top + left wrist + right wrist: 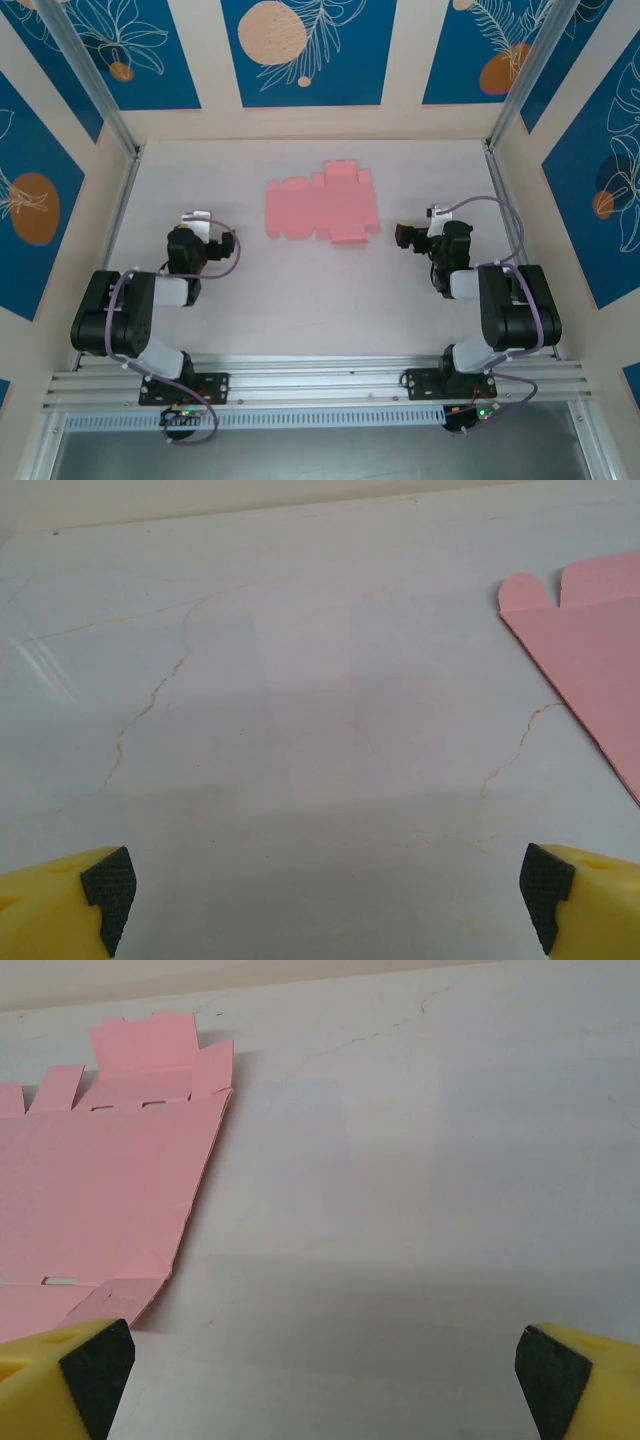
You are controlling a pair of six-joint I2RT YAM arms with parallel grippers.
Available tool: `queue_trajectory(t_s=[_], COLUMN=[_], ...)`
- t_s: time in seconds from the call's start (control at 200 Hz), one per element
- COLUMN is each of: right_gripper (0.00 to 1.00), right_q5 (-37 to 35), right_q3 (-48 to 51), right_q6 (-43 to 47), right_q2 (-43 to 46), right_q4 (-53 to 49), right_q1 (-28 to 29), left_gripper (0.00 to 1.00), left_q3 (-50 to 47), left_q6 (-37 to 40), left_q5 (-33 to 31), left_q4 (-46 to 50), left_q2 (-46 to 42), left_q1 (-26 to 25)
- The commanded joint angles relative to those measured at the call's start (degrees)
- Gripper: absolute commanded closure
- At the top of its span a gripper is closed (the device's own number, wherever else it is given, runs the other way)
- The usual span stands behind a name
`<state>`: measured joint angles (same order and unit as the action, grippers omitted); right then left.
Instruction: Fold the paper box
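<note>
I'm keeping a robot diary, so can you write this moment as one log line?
paper box: flat, unfolded, untouched | left claw: open, empty | right claw: open, empty | fold: not started

Bright, even light falls from above on the pale table (pixel 300 290). The wrist pictures are a bit fuzzy, with soft grey shade low down. The paper box (pixel 100 1190) has soft edges. One shiny streak glints in the left wrist view.

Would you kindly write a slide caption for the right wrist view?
Open right pincer over the table, beside the flat, unfolded paper box.
</note>
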<state>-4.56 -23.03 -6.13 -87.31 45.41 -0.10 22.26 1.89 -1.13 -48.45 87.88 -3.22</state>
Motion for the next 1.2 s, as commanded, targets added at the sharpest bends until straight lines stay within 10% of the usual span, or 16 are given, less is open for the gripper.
queue_trajectory(t_s=[0.0, 0.655, 1.195], right_gripper=[0.0, 0.0, 0.01], right_q5=[-0.85, -0.48, -1.76], right_q3=[-0.79, -0.97, -17.68], right_q6=[0.07, 0.1, -16.73], right_q2=[0.04, 0.33, 15.19], right_q4=[0.75, 0.63, -41.03], right_q1=[0.11, 0.1, 0.87], left_gripper=[0.0, 0.0, 0.0], left_q3=[-0.11, 0.08, 9.7], left_q6=[-0.13, -0.06, -13.56], left_q5=[-0.39, -0.06, -1.56], left_q4=[-0.84, -0.43, 22.74], left_q2=[0.17, 0.12, -17.23], left_q1=[0.35, 0.41, 0.33])
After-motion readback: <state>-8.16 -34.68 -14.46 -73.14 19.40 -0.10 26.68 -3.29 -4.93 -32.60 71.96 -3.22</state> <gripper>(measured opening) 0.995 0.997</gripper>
